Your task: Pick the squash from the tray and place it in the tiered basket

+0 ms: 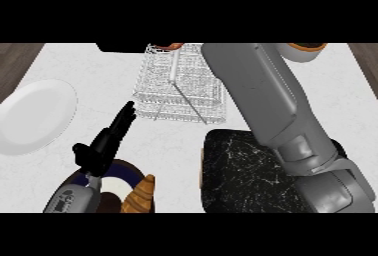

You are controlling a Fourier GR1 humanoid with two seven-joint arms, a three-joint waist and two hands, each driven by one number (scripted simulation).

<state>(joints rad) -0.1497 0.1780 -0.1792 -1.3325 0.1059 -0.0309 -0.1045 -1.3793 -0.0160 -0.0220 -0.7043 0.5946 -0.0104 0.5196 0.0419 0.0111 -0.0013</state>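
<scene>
Right forearm (273,100) crosses wire basket (181,82) and black tray (236,175); right fingers hidden, cannot tell; left hand (103,142) fingers straight.

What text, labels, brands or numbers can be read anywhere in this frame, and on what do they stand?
None can be read.
Left forearm cuff: small dark marks, too blurred to read as text.
Black tray: white veining only, no lettering.
Wire tiered basket, white plate: no markings.
</scene>
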